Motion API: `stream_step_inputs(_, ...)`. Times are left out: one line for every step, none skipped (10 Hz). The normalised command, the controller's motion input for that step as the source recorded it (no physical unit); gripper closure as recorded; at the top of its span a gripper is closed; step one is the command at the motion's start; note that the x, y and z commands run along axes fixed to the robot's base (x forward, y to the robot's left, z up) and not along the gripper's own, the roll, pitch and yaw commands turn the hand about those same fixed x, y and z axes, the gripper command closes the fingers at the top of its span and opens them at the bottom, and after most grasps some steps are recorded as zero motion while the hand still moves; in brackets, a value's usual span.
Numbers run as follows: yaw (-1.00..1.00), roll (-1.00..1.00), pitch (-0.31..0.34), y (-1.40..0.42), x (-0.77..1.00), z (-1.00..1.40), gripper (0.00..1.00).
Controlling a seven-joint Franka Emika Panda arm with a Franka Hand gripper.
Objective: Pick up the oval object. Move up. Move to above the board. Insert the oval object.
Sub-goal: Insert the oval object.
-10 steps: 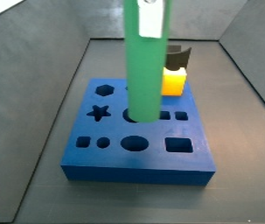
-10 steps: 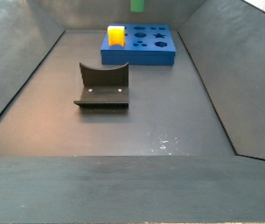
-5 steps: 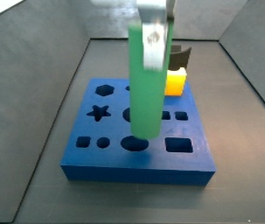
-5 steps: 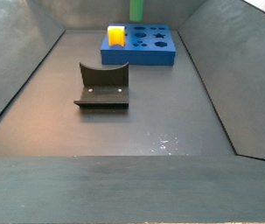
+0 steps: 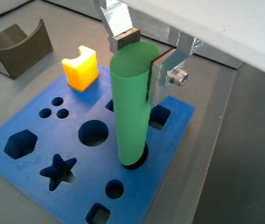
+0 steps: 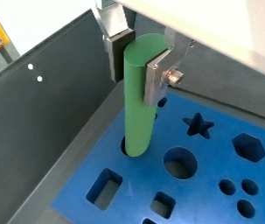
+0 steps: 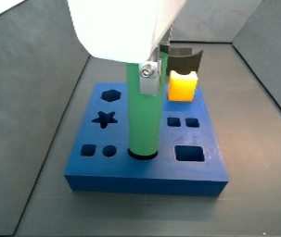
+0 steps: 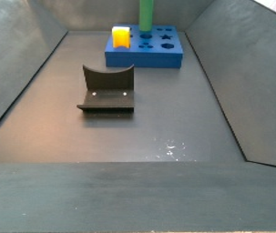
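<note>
In both wrist views you see the claw (image 5: 146, 63) clamped on the green peg's (image 5: 131, 109) top; peg upright, its lower end just above a cut-out of the blue board (image 5: 52, 144); yellow block (image 5: 80, 68) at the board's far corner

My gripper (image 5: 144, 63) closes on the oval object (image 5: 131, 109), whose lower end is just above a cut-out of the board (image 5: 30, 166). In a side view my gripper lies beyond the frame edge; the oval object (image 8: 148, 13) is cut off above.
</note>
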Motion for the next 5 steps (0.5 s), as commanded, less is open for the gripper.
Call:
stream_step_inputs(0.00,0.00,0.006,-0.13,0.00,-0.18,1.00)
stream_step_inputs(0.00,0.00,0.000,-0.28,0.00,-0.14,1.00)
stream_step_inputs(0.04,0.00,0.000,-0.31,0.21,-0.08,1.00)
stream_step_inputs(0.03,0.00,0.000,-0.24,0.29,-0.13,1.00)
stream_step_inputs(0.02,0.00,0.000,-0.15,0.18,-0.33,1.00)
